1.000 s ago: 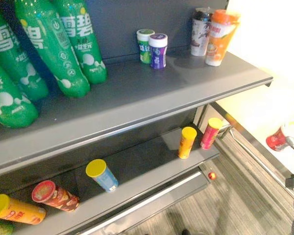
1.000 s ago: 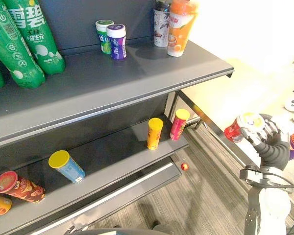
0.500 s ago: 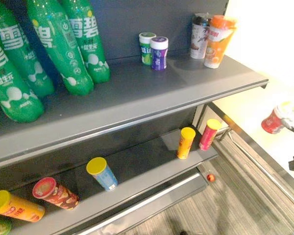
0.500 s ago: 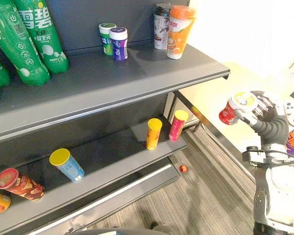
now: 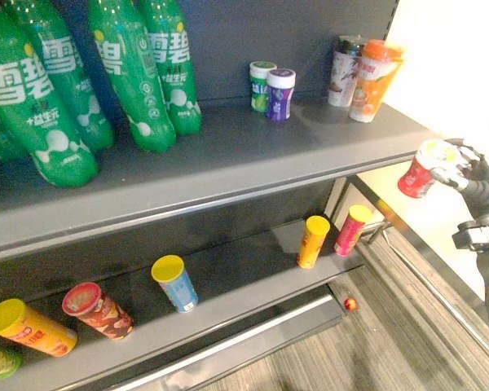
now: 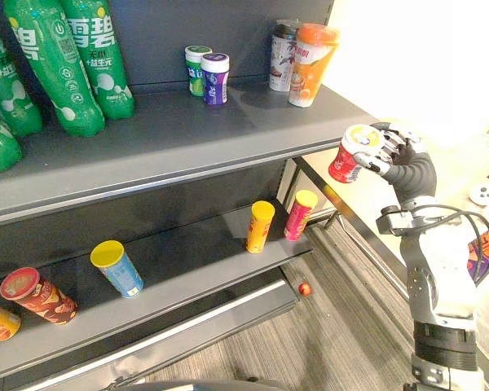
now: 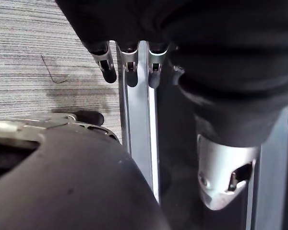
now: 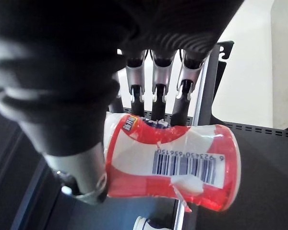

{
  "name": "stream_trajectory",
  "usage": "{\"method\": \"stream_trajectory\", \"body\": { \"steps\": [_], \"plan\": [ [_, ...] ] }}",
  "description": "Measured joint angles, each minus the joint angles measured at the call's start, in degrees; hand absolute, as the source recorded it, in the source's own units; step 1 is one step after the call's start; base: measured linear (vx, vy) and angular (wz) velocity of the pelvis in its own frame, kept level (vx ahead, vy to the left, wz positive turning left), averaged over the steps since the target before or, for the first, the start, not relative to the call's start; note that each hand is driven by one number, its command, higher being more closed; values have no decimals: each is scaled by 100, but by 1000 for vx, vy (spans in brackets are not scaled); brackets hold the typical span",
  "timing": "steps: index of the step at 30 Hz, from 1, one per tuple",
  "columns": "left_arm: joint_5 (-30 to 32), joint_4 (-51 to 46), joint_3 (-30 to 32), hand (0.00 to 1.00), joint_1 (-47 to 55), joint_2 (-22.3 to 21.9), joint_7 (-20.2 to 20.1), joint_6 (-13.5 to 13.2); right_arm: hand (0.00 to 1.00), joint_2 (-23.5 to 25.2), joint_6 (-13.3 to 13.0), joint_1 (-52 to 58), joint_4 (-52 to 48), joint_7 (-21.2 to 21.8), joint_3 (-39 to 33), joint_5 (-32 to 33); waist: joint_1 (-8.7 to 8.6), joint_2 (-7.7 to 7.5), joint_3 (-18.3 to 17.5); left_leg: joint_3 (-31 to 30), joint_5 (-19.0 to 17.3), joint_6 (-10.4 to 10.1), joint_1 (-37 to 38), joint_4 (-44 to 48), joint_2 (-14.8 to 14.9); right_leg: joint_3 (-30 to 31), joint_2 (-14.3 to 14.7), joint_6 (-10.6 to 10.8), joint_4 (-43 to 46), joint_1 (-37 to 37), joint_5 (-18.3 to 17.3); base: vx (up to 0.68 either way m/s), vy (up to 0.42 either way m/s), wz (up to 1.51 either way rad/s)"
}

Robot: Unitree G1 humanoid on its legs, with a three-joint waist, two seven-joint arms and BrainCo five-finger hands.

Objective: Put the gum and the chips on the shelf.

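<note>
Gripping the red gum bottle (image 6: 350, 157) in my right robot hand (image 6: 401, 165), I should clear the upper shelf (image 6: 228, 145) edge before lowering.

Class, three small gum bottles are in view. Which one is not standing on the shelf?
The red gum bottle, gripped in the right hand, off the shelf; the green bottle and purple bottle stand side by side on it.

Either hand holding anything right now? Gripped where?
Right hand holds the red gum bottle round its body, fingers on one side and thumb on the other. Left hand holds nothing.
</note>
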Motion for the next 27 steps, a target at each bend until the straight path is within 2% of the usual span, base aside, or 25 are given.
{"method": "stream_trajectory", "body": {
  "steps": [3, 10, 19, 27],
  "plan": [
    [2, 0, -16, 0, -7, 3, -1, 5, 100, -154, 151, -183, 125, -11, 99, 112, 1, 12, -9, -3, 6, -8, 0, 0, 0, -6, 0, 2, 0, -1, 3, 0, 0, 0],
    [34, 2, -129, 0, -28, 15, -16, 8, 100, -341, 306, -636, 459, -8, 293, 294, 44, 69, -54, -25, 40, 28, -1, -1, 0, -40, -2, 8, -46, 27, 16, 1, -1, 1],
    [60, 1, -234, 0, -73, 32, -15, 9, 100, -697, 416, -1392, 650, -2, 709, 444, 141, 79, -62, -139, 88, 27, -4, -2, 5, -162, -2, 4, -125, 101, 37, 1, -8, 7],
    [225, 0, -279, 0, -87, 39, -15, 44, 100, -814, 520, -1725, 750, -17, 900, 454, 201, 88, -67, -140, 97, 26, -9, -3, 8, -171, 0, 0, -132, 100, 40, -1, -1, 1]
  ]
}}
